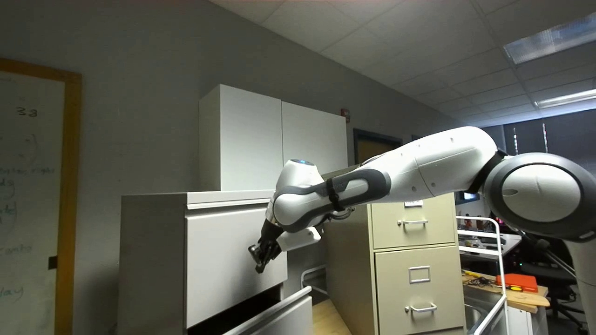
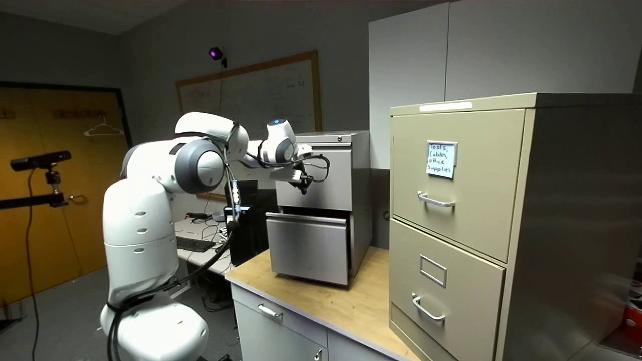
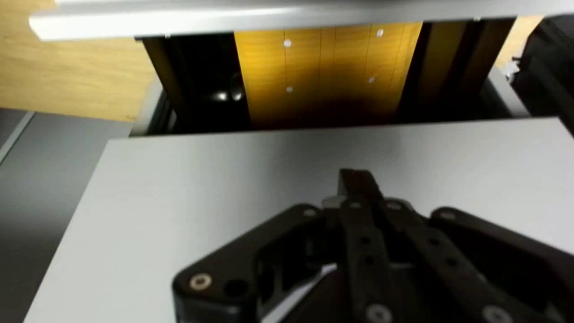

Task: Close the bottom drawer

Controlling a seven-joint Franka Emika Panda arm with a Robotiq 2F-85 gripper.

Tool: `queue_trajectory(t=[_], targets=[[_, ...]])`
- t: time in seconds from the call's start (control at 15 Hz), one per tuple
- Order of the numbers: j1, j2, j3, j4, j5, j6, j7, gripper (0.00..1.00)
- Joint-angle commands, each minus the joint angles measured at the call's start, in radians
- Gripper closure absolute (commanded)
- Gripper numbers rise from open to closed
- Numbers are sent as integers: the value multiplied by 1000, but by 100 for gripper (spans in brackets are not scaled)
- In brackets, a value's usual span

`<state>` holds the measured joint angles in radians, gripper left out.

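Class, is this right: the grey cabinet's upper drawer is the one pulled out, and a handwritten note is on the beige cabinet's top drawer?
Not the upper drawer: both exterior views show the bottom drawer pulled out. The rest is right.

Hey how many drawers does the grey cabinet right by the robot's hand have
2. The flat, pale-fronted upper drawer is shut; beneath it, the wide, pale-fronted bottom drawer is pulled out. None looks hidden: the boxy grey cabinet shows down to the pale wooden countertop.
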<state>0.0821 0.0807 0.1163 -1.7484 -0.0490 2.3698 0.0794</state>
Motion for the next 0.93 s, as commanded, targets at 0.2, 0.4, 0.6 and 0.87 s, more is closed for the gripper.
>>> queue_trajectory(t=[0.2, 0.4, 0.6, 0.87], targets=[[-6, 67, -49, 55, -25, 52, 43, 100], [-9, 31, -71, 0, -27, -56, 70, 100], [-11, -31, -79, -68, -17, -145, 98, 100], [-17, -116, -77, -174, -20, -201, 125, 100]])
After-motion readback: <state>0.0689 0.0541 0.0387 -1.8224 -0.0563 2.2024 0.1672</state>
